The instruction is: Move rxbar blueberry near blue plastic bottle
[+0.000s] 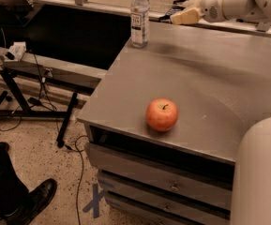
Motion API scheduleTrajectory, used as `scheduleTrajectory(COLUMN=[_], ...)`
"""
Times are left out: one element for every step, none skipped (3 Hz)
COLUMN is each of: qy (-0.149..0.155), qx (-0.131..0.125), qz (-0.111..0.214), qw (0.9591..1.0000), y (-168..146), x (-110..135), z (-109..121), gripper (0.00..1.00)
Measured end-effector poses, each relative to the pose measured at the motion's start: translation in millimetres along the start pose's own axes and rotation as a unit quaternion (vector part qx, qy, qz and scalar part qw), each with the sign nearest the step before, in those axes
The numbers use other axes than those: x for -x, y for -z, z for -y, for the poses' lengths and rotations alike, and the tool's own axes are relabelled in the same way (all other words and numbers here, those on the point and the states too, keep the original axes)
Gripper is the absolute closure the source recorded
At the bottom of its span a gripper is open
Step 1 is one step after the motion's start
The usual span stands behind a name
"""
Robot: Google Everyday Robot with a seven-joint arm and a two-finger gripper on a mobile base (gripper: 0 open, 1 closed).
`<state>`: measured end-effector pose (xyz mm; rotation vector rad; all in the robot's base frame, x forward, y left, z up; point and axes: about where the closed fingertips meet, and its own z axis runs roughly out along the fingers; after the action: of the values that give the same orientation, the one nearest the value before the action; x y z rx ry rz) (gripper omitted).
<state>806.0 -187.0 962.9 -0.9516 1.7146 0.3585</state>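
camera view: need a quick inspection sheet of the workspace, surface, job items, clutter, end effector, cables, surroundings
surface: grey cabinet top, drawers below it shut
job's things: blue plastic bottle upright at the far left corner, cap on; rxbar blueberry not clearly made out, possibly at the end effector's tip
clutter: red apple near the front edge, apart from everything else
grippers: end effector by the far edge, right of the bottle, not touching it
cables: black cables on the floor under the stand at left
surroundings: black shoe at lower left; blue tape cross on the floor
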Motion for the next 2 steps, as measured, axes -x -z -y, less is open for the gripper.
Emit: scheduleTrajectory(qy=[0.009,0.000], qx=[0.023,0.043], qz=[-0.008,-0.025], qw=[0.9997,0.9987], y=[-12.3,-25.7], x=[-5.0,-24.4], z=[-8.0,-15.7], gripper=[1.00,1.00])
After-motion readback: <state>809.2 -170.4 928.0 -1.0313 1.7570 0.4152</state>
